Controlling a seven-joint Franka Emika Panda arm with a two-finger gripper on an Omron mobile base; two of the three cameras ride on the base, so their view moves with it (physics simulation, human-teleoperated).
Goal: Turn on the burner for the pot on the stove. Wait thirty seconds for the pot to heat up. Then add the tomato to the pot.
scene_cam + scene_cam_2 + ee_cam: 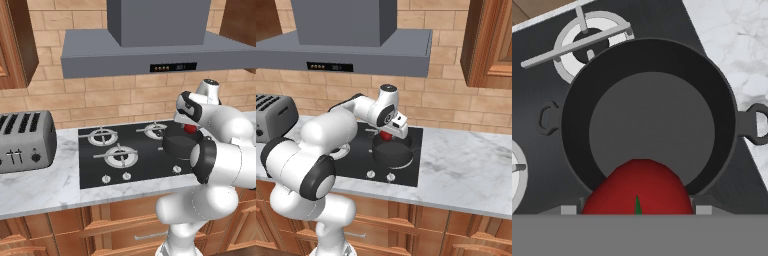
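The tool (387, 134), clamped on the tomato (637, 187), hangs directly above the empty pot (649, 117) on the stove (95, 167), the tomato at the pot's 6 o'clock rim in the hand view, so only release appears outstanding.

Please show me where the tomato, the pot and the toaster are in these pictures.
tomato (637, 187): hand view, on its red skin, above the green stem mark.
pot (652, 132): hand view, on the bare grey floor inside it.
toaster (27, 145): left base view, on its grey front face.
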